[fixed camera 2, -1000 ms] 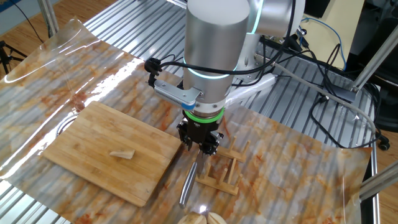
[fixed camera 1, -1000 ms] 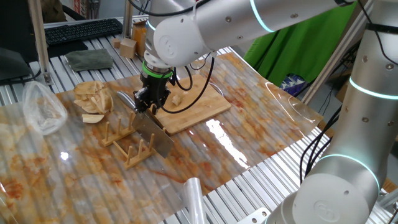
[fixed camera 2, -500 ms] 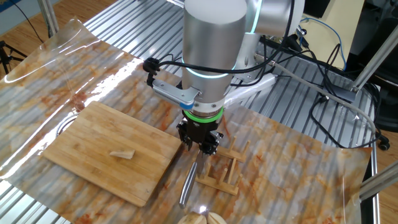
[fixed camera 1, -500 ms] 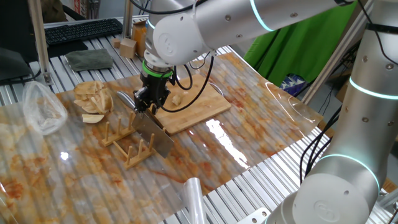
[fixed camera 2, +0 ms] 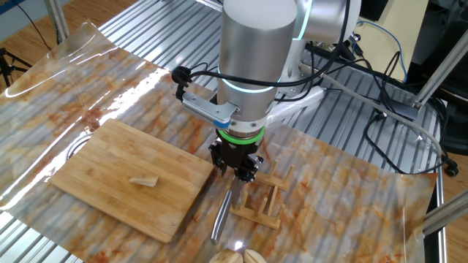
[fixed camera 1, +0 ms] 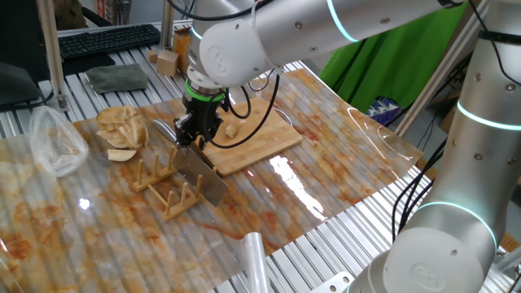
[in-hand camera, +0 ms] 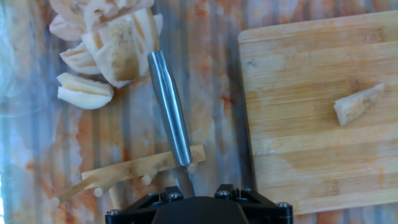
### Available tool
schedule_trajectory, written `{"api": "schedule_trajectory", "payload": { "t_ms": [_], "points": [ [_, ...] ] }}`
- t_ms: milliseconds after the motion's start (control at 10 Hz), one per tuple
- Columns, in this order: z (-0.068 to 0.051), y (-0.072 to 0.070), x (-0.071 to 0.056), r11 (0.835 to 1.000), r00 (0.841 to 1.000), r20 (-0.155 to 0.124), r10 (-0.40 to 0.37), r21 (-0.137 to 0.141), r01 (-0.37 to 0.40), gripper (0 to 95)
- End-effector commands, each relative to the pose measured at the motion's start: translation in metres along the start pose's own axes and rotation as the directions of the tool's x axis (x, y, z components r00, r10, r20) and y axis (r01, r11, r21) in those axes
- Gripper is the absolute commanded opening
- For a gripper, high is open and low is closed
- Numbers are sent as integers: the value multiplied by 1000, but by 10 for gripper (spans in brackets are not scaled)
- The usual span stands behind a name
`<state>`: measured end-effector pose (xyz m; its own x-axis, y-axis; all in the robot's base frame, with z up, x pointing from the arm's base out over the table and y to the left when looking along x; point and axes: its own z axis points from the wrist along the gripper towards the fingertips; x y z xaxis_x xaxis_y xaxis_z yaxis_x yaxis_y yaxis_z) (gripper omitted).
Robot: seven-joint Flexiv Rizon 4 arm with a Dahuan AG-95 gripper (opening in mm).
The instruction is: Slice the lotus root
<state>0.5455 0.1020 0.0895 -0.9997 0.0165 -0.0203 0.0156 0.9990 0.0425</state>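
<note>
You are at the tool-fetching step, as far as I can judge: the end effector [fixed camera 2: 235, 169] sits low over the knife [fixed camera 1: 195, 169], which stands in the wooden rack [fixed camera 2: 261, 202], and the lotus root [fixed camera 2: 144, 180] has already been cut into pieces.

In the hand view the knife handle [in-hand camera: 170, 109] runs from the rack's base up toward 12 o'clock, and the fingers themselves are out of frame, so you cannot tell how wide the end effector is or whether it has the knife clamped. The fixed views do not settle it either; the tips are hidden against the blade.

One piece of the lotus root lies alone near the middle of the bamboo board [fixed camera 2: 95, 157], at about 3 o'clock from the handle in the hand view [in-hand camera: 357, 103], well apart from the end effector.

The next move, in my judgement, calls for a firm hold on the knife, a straight lift clear of the rack's pegs, then a carry over to the board.

Count: one knife, one rack, one board, one piece of lotus root on it, and one heap of tan slices [fixed camera 1: 122, 130] on the bench [fixed camera 1: 326, 171] beyond the handle's end.
</note>
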Motion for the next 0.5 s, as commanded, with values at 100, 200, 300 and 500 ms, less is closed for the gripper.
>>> {"api": "schedule_trajectory", "payload": {
  "t_ms": [100, 200, 300, 500],
  "points": [
    [0, 0, 0, 1000, 1000, 0, 30, -6, -30, 380],
    [0, 0, 0, 999, 999, -1, 42, -6, -42, 380],
    [0, 0, 0, 999, 999, -4, 45, -7, -45, 380],
    [0, 0, 0, 999, 999, -13, 39, -8, -39, 570]
  ]
}}
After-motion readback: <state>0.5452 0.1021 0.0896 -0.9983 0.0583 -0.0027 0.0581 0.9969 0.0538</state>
